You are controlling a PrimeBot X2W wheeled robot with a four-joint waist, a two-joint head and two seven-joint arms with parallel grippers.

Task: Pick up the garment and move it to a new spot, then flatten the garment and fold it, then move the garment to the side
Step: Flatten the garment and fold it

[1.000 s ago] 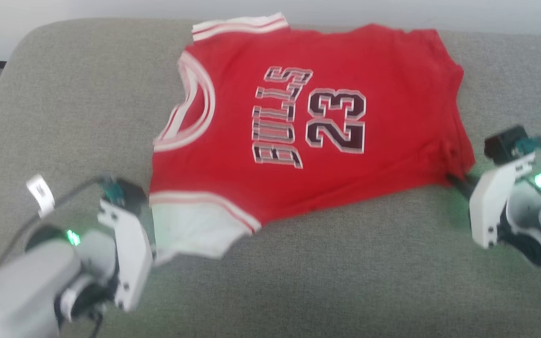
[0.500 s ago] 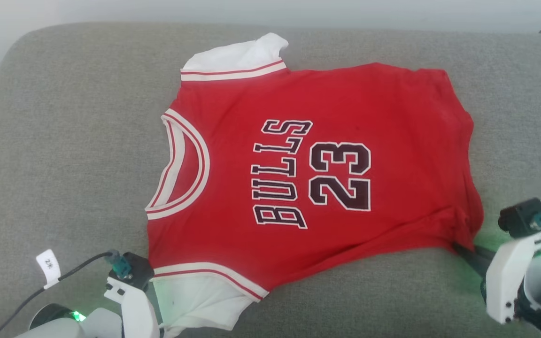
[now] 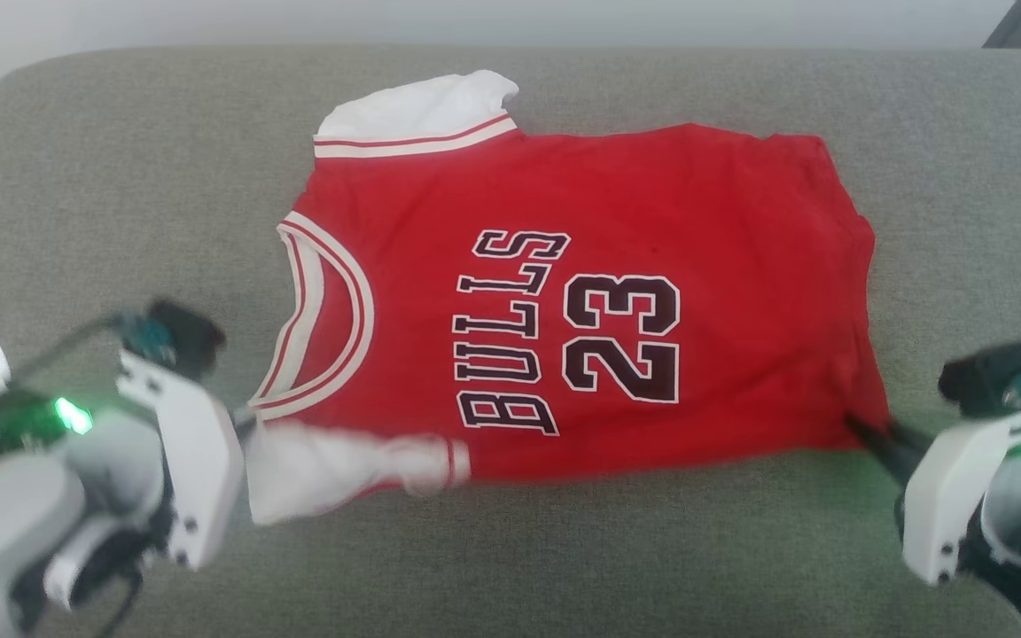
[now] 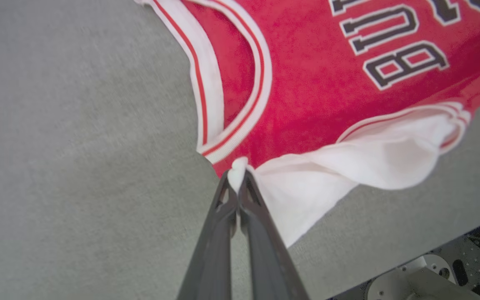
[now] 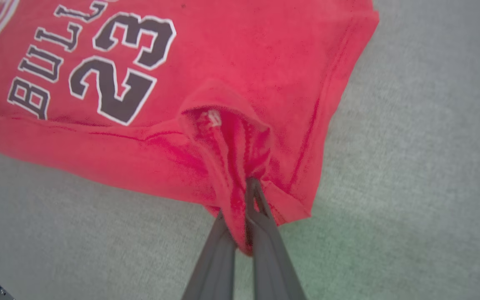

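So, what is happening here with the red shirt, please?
A two-armed robot is handling the garment, which lies print-up on a grey cushion. Its left gripper is shut on the near white sleeve by the shoulder; its right gripper is shut on the near hem corner. The cloth is mostly spread out and not yet folded.

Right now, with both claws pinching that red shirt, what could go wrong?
1. The left claw grips only a small tip of the white sleeve; a pull might tug it free.
2. The right claw holds a bunched hem corner of the garment, so creases there may get folded in.
3. The sleeve lies near the shirt's collar; it could drape over it.
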